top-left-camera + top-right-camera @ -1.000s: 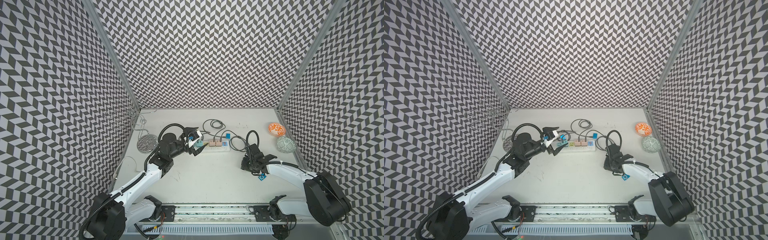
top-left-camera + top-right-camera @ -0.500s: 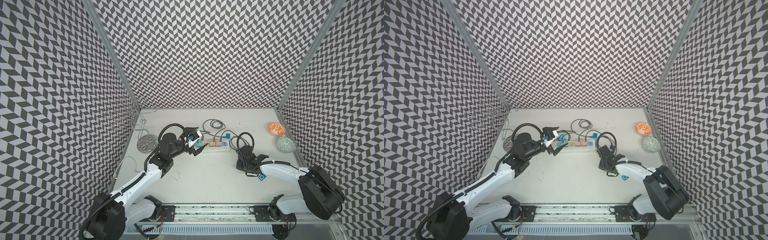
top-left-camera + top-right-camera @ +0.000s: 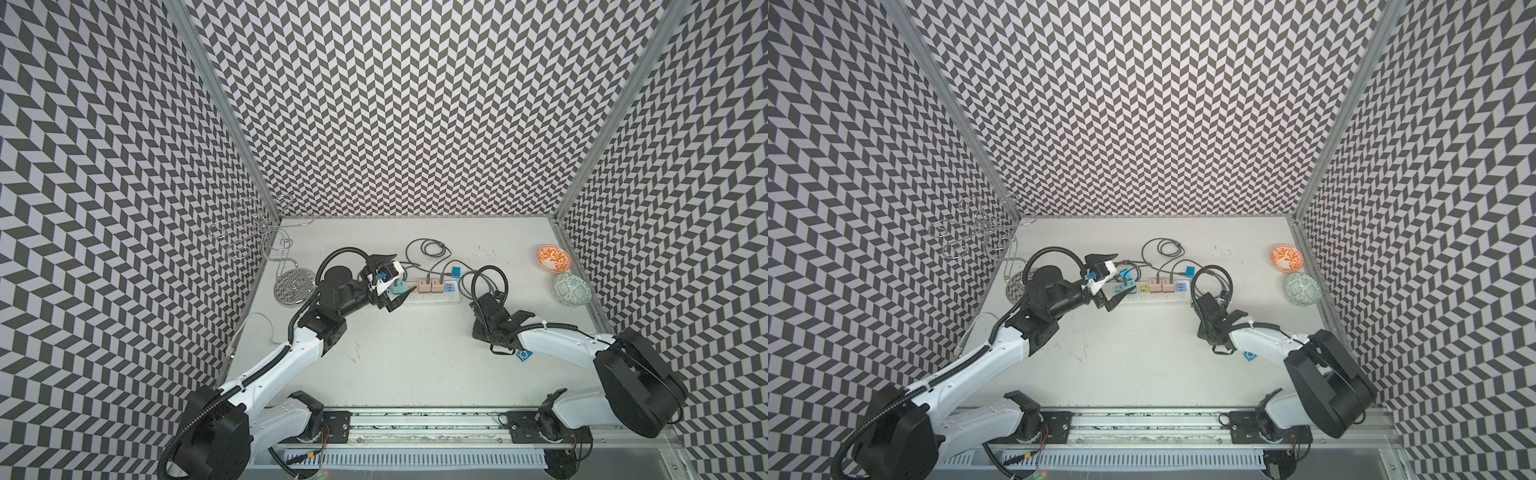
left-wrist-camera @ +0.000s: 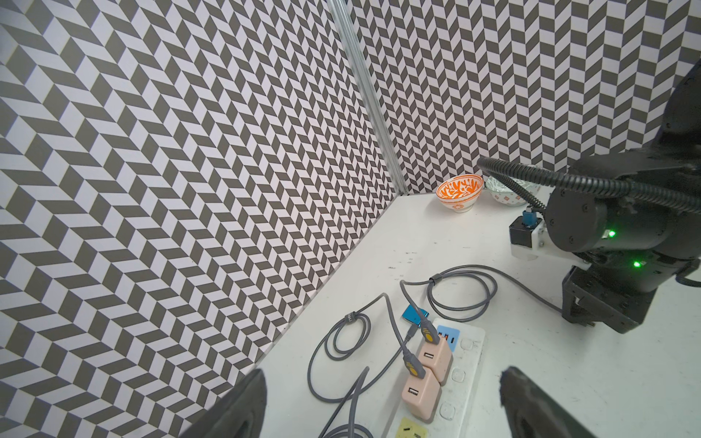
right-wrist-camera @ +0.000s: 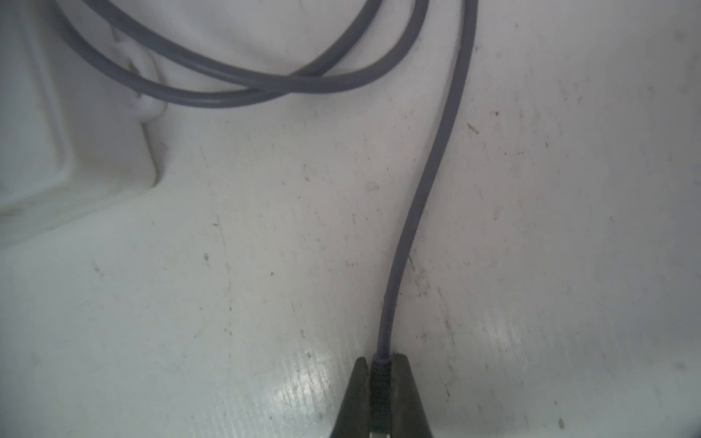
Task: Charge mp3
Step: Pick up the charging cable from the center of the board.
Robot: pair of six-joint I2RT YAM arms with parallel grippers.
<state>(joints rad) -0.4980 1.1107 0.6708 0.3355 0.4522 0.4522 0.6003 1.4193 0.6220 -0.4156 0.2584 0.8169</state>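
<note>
Grey cable plug [image 5: 380, 383] is being pinched in closed right gripper [image 5: 380, 361]; left gripper [image 4: 382, 373] is being held wide open, empty.

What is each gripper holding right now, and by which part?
The right gripper pinches the gray charging cable at its connector end; the left gripper is open, holding nothing.
</note>
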